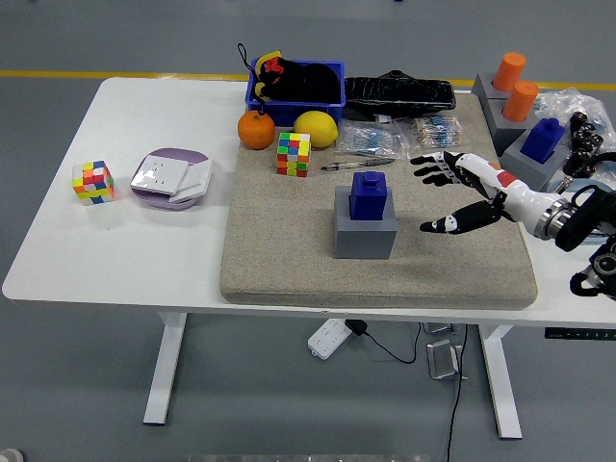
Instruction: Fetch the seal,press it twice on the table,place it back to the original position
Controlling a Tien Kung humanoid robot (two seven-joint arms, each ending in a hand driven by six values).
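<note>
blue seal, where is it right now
In the head view the blue seal stands on its grey block mid-mat, left of the open right hand, below the pen.

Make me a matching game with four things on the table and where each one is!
Things:
1. dark blue block-shaped seal
2. round orange fruit
3. purple and white box
4. white and black robot hand

Places:
A. open, in the air to the right of the grey stand
B. on the bare white table, left of the beige mat
C. on top of the grey stand
D. at the mat's far left corner, beside the yellow lemon

Pairs: 1-C, 2-D, 3-B, 4-A
</note>
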